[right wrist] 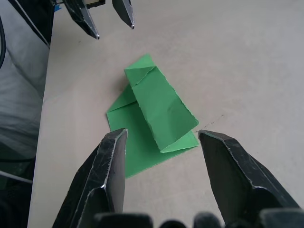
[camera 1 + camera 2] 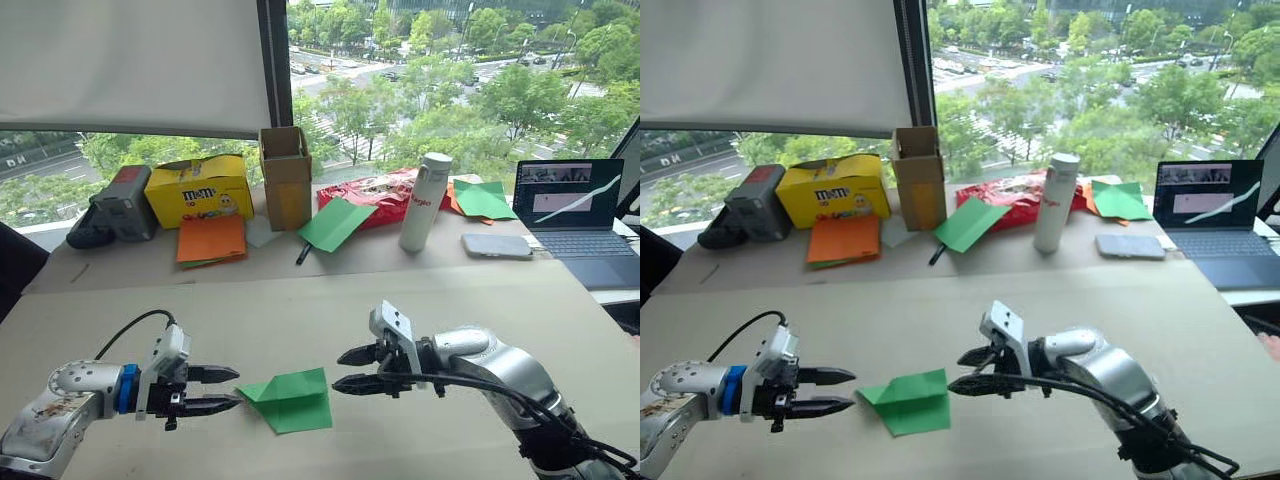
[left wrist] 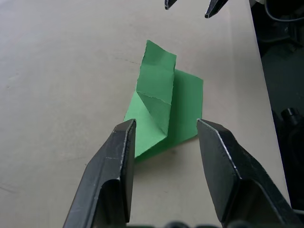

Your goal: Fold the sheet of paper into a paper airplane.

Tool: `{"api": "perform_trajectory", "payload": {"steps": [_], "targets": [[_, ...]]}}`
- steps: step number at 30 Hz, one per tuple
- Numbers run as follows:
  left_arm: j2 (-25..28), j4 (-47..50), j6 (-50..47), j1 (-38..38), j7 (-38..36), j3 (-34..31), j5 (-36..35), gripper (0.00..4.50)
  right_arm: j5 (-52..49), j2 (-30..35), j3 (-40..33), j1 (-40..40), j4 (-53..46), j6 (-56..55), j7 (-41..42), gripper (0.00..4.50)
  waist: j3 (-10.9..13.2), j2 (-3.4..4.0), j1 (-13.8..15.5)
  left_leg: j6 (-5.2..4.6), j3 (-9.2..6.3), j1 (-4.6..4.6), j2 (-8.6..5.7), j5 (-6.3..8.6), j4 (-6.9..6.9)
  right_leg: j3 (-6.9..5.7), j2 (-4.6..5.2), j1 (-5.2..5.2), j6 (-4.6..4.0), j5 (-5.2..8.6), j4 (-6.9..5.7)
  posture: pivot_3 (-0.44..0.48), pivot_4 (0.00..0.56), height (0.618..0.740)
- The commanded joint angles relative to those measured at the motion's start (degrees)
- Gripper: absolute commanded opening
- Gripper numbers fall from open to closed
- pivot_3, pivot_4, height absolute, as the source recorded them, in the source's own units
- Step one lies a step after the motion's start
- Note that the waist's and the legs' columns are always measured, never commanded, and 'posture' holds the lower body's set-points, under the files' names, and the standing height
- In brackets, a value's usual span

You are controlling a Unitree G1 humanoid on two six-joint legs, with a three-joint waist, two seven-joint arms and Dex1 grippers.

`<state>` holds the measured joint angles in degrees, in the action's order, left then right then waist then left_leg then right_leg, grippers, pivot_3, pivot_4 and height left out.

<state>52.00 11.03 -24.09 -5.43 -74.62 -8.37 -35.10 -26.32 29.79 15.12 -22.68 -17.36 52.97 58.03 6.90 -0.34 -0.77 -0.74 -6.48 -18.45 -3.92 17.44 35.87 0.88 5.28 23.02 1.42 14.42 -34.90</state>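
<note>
The left gripper (image 2: 226, 389) and right gripper (image 2: 348, 368) both hover with jaws parted and empty, tips facing each other; between them the sheet of paper (image 2: 291, 399), partly folded, lies flat on the table (image 2: 300, 310), its pointed end toward the left gripper, which looks slightly nearer; neither touches it.

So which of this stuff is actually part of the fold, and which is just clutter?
In the job:
- sheet of paper, partly folded
- left gripper, open
- right gripper, open

Lying about:
- orange paper
- yellow box
- white bottle
- laptop
</note>
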Motion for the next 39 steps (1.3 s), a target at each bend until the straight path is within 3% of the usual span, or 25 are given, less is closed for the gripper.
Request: {"api": "perform_trajectory", "payload": {"steps": [1,6,16,24,31,35,39], "targets": [[1.02,2.97,-1.4,-3.06,0.3,-4.27,-2.03,3.09,-3.28,-2.89,-0.78,-2.6,4.02,3.56,-1.11,2.58,0.03,0.04,0.03,0.0,0.0,0.0,-0.01,0.0,0.01,0.0,0.0,0.03,0.0,0.0,-0.01,0.0,0.15,0.74],[0.1,3.93,-0.23,-5.71,2.05,-6.3,-0.69,3.09,-4.01,-5.35,-0.26,-5.63,10.94,3.13,0.12,2.58,0.04,0.08,0.54,0.01,-0.01,0.06,-0.03,0.0,0.03,-0.06,0.01,0.09,-0.02,-0.01,0.04,0.0,0.15,0.74],[-0.3,5.75,-0.59,-6.7,4.54,-6.62,-0.32,3.09,-4.02,-5.81,3.36,-6.42,14.4,3.48,4.29,2.58,0.02,0.05,0.43,0.02,0.01,0.02,-0.02,-0.01,0.01,-0.03,0.01,0.08,-0.05,-0.04,0.0,0.0,0.15,0.74],[0.15,7.76,-4.61,-2.95,6.63,-5.33,-1.08,3.15,-4.07,-7.4,3.13,-5.94,15.44,3.4,3.56,0.07,0.0,0.04,0.37,0.05,0.01,0.03,-0.03,-0.02,0.02,-0.04,0.0,0.07,-0.06,-0.05,-0.06,0.0,0.15,0.74],[0.14,7.46,-7.03,-1.11,6.83,-5.18,-1.94,3.15,-4.54,-7.03,1.87,-7.85,14.19,1.52,5.0,0.03,0.0,0.04,0.16,0.06,0.01,0.03,-0.03,-0.03,0.02,-0.07,-0.01,0.07,-0.07,-0.05,-0.07,0.0,0.15,0.74],[-0.42,6.92,-8.96,-0.46,7.04,-6.28,-3.92,3.15,-2.11,-5.98,-1.45,-12.9,15.64,-7.45,5.75,0.03,0.01,0.05,0.06,0.08,0.04,0.02,-0.05,-0.04,0.02,-0.1,-0.05,0.07,-0.07,-0.06,-0.09,0.0,0.15,0.74],[-0.74,6.59,-9.03,-0.2,7.41,-6.16,-4.26,3.15,10.78,-2.0,1.11,-17.38,19.98,-33.95,7.37,0.03,0.0,0.06,0.18,0.08,0.06,0.09,-0.09,-0.04,0.02,-0.24,-0.11,0.13,-0.06,-0.06,-0.08,0.0,0.15,0.74]]}}
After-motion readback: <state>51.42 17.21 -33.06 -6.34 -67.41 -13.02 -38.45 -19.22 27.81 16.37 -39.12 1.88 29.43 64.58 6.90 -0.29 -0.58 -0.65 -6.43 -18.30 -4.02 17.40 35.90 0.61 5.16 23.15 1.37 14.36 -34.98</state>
